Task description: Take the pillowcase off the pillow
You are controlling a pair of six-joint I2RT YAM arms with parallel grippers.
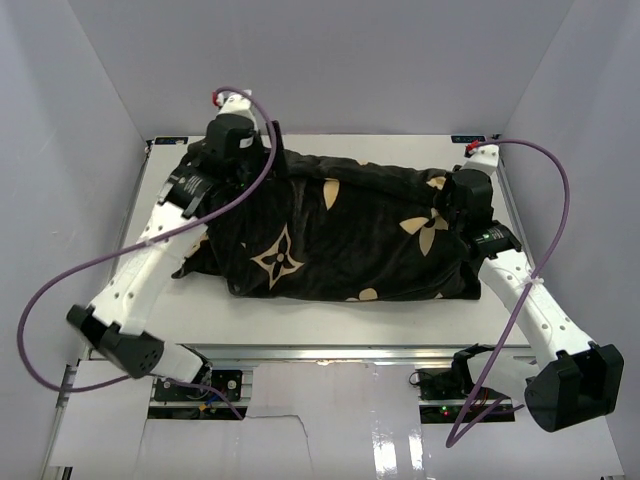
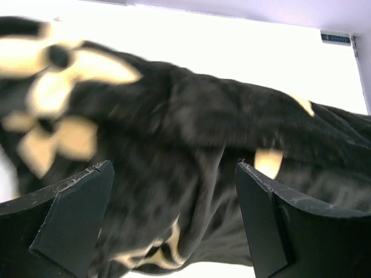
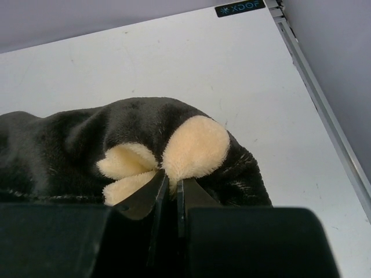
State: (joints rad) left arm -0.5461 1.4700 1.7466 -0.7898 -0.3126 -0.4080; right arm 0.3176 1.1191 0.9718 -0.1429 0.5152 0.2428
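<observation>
The pillowcase (image 1: pixel 330 240), black plush with tan flower motifs, lies across the table and wraps the whole bundle. The white pillow is hidden inside it. My right gripper (image 1: pixel 455 205) is shut on a pinch of the pillowcase (image 3: pixel 191 150) at its right end, on a tan petal; the jaws stand nearly together in the right wrist view (image 3: pixel 171 184). My left gripper (image 1: pixel 265 160) hovers over the left end with its jaws wide apart; the left wrist view (image 2: pixel 174 174) shows blurred black fabric (image 2: pixel 191 133) between and below the fingers (image 2: pixel 75 202), nothing gripped.
The white table (image 1: pixel 320 315) has raised edges; a rail (image 3: pixel 324 110) runs close to the right of the right gripper. Grey walls enclose the table on three sides. Purple cables (image 1: pixel 60 290) loop off both arms.
</observation>
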